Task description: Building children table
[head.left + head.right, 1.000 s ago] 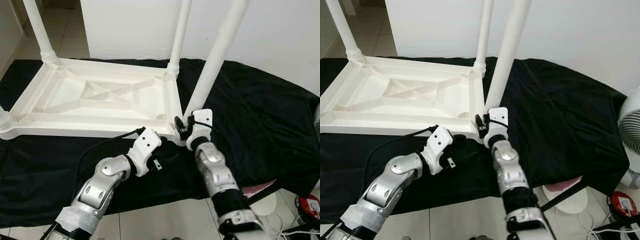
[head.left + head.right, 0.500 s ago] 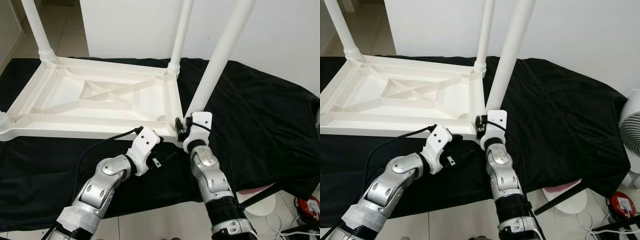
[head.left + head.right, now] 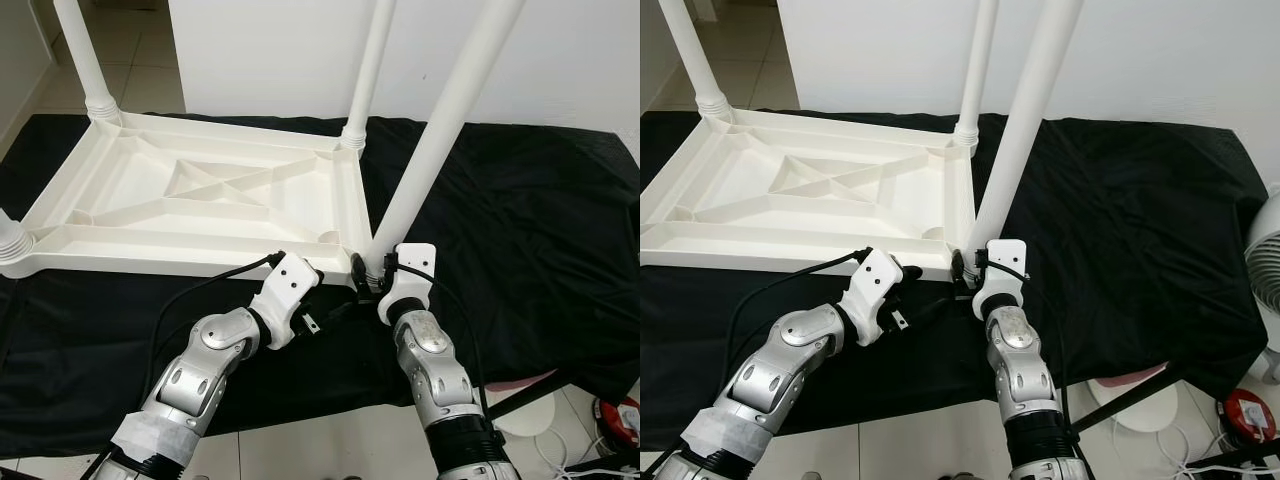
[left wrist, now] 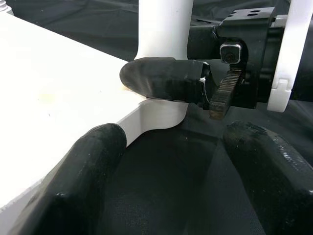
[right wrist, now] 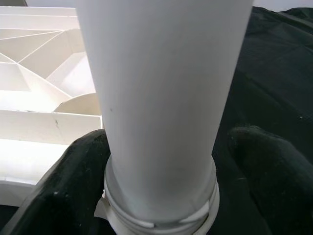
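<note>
Three legs stand in the tabletop (image 3: pixel 200 195); our right gripper (image 3: pixel 375 275) is open around the fourth leg (image 3: pixel 440 130) (tilted, unseated); left gripper (image 4: pixel 166 186) wide, empty.

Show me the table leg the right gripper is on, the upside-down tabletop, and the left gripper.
table leg (image 3: pixel 435 140), left eye view, mid-shaft
tabletop (image 3: pixel 130 245), left eye view, near rim
left gripper (image 4: pixel 171 186), left wrist view, midway between fingertips
right gripper (image 3: pixel 372 272), left eye view, at the leg's base

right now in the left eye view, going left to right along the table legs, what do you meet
near-left leg stub → far-left leg → far-right leg → tilted near-right leg, with the right gripper at its base, then black cloth
</note>
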